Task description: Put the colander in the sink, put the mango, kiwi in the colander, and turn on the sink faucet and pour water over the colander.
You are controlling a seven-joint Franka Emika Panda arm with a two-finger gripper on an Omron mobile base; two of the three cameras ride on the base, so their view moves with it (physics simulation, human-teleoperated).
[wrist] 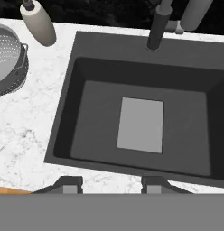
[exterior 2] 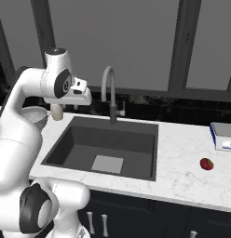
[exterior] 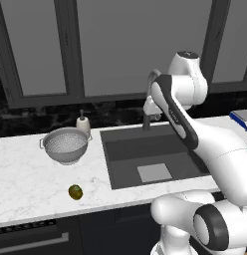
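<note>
Colander waits on the bench, left of the empty sink

Nearest, the hand hovers above the sink's front rim, tips apart, holding nothing; the kiwi lies nearer than the colander, soap bottle behind; likely light, rigid, slick metal, best pinched at the rim or a side handle

We find no writing we can read — no label, brand, number or sign. The soap bottle is plain, and the blue-edged box on the bench shows a blue-and-white panel on its pale face.
</note>
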